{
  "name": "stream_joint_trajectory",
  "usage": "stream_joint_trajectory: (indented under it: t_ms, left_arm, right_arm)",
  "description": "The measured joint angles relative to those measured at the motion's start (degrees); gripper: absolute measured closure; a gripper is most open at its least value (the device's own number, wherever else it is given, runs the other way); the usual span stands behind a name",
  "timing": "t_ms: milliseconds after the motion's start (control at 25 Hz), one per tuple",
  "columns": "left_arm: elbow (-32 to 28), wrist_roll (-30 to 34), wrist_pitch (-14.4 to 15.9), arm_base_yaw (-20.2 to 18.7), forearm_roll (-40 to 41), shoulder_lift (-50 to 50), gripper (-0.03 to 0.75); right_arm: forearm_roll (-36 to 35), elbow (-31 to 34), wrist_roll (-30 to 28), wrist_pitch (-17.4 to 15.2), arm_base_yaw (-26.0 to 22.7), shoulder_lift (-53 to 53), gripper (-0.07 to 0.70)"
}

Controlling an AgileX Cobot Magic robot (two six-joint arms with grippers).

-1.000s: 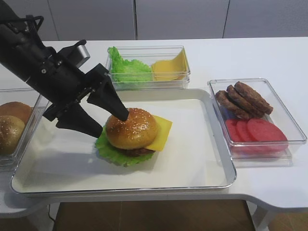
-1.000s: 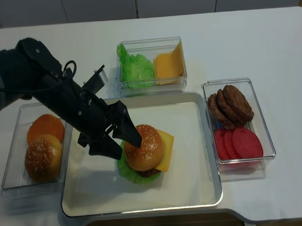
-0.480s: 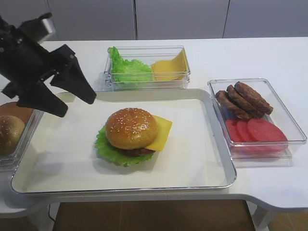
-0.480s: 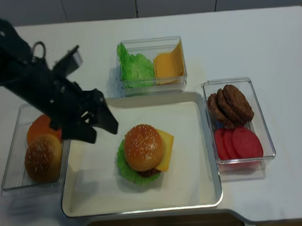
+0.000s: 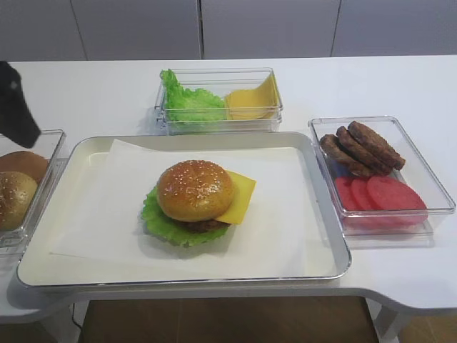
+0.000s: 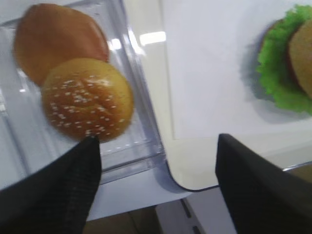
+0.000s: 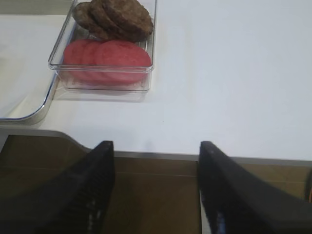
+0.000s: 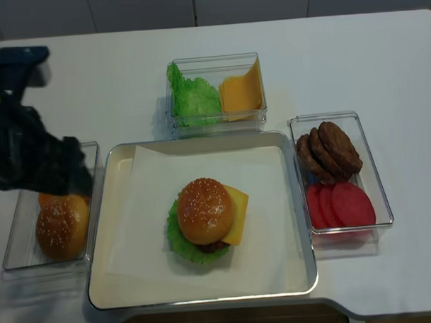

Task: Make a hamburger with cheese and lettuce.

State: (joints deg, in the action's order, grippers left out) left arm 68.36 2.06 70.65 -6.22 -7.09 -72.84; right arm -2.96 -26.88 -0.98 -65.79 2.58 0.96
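Hamburger (image 5: 197,202) sits stacked mid-tray (image 5: 325,268). Left tool (image 6: 158,187), released, hangs over the bun box (image 6: 139,141); right tool (image 7: 156,187) released, off-desk. Risk: cheese (image 5: 239,199) overhangs, a bump shifts it.

Exterior high: front of worktop (image 5: 428,86), angled down, mid-range, facing back wall. Realsense: higher, steeper, near top-down. Both share tray (image 5: 325,268), hamburger (image 5: 196,204) and side bins. Right wrist: low off front edge, close, looks past right hand (image 7: 156,161) at patty bin (image 7: 105,78). Left wrist: close, straight down on bun bin (image 6: 131,117), tray corner, past left hand (image 6: 156,165); shares hamburger edge with exteriors
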Motion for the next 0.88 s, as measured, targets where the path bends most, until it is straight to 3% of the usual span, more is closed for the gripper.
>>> stream_joint_trajectory:
  t_ms: [200,360,880]
  left_arm:
    - [-0.40,-3.62,0.38,0.00,9.55,5.85,0.179]
    - [-4.22,-4.63,0.62,0.00,13.74,11.37,0.187]
    - [-18.22,-7.53,1.36,0.00,13.52,37.06,0.227]
  right_arm:
    - [0.00,0.00,0.00,0.00,0.00,0.00,0.200]
    - [0.00,0.00,0.00,0.00,0.00,0.00,0.200]
    - [0.00,0.00,0.00,0.00,0.00,0.00,0.200]
